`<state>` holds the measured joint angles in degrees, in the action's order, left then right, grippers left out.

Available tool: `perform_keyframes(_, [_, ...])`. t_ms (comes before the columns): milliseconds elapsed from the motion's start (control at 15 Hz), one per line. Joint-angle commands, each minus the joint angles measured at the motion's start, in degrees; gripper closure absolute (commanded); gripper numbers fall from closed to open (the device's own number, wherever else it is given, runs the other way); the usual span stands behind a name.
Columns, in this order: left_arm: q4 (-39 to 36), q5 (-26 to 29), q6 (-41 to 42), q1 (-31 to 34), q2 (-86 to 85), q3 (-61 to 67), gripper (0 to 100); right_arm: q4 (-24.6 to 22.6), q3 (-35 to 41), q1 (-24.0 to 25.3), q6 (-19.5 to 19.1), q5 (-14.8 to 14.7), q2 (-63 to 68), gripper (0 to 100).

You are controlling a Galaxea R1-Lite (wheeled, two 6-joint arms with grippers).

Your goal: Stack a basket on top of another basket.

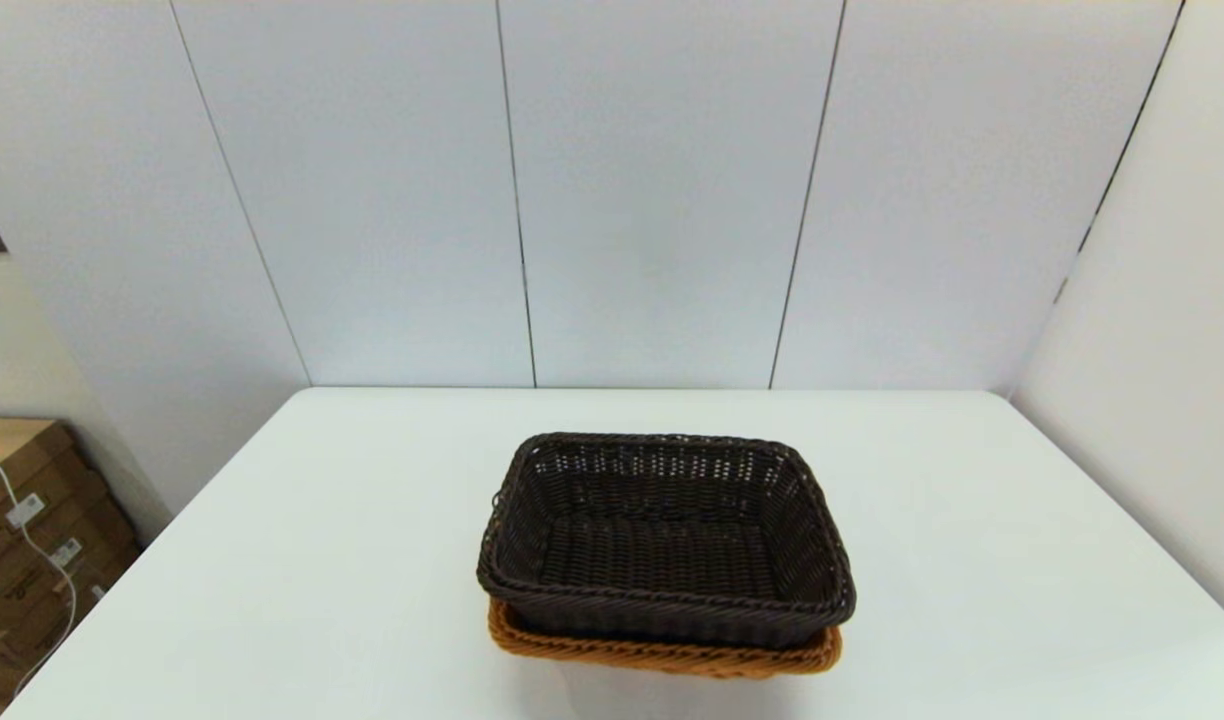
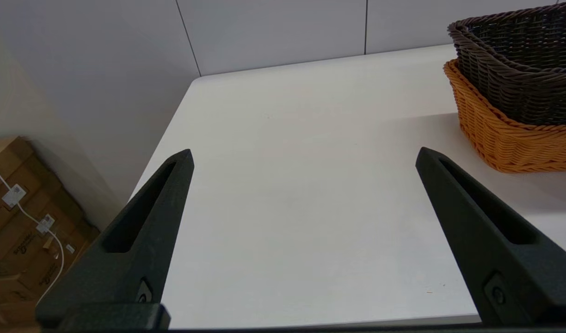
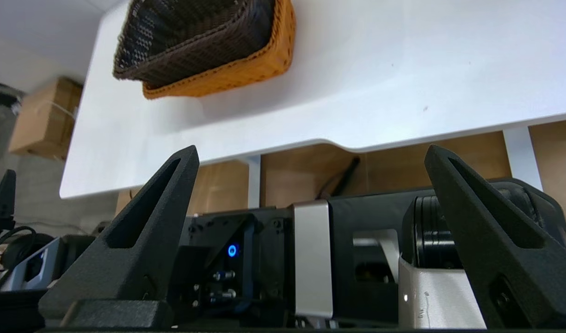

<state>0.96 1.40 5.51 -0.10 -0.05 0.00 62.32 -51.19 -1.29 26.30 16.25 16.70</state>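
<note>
Pale wall panels are closing off the far edge of the white tabletop (image 1: 302,560), and cardboard boxes (image 1: 22,540) are sitting on the floor past its left edge. We are seeing the dark basket (image 1: 665,540) already nested in the orange basket (image 1: 662,655), near the front edge of the tabletop, roughly midway along it. Its rim is standing proud of the orange one, and it appears to be tipping slightly toward one side, though we cannot be sure from these angles.

We are holding our left gripper (image 2: 304,157) in front of the left part of the tabletop, jaws spread wide and holding nothing, the baskets well apart from it. Our right gripper (image 3: 310,155) is hanging below and in front of the front edge, likewise spread and empty.

We are judging the stacking done. To finish well, we are keeping both arms clear of the stack and, if nudging is needed, pressing the dark rim down evenly.
</note>
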Motion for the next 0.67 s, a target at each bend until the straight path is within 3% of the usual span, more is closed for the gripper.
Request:
perform_keyframes(67, [0.0, 0.0, 0.0, 0.0, 0.0, 0.3, 0, 0.2, 3.4, 0.5, -0.4, -0.2, -6.7, 0])
perform_keyframes(133, [0.0, 0.0, 0.0, 0.0, 0.0, 0.3, 0, -0.8, 4.6, 0.6, -1.2, -0.3, -8.4, 0])
perform_keyframes(267, [0.0, 0.0, 0.0, 0.0, 0.0, 0.3, 0, -5.2, 8.6, 0.8, -7.1, -0.8, -11.9, 0])
perform_keyframes(400, [0.0, 0.0, 0.0, 0.0, 0.0, 0.3, 0, -9.7, 13.0, 0.9, -13.5, -2.6, -16.8, 0])
perform_keyframes(467, [0.0, 0.0, 0.0, 0.0, 0.0, 0.3, 0, -12.5, 15.1, 0.9, -14.9, -4.2, -16.7, 0])
perform_keyframes(667, [0.0, -0.1, 0.0, 0.0, 0.0, 0.3, 0, -27.6, 24.3, 0.9, -17.3, -9.5, -16.7, 0])
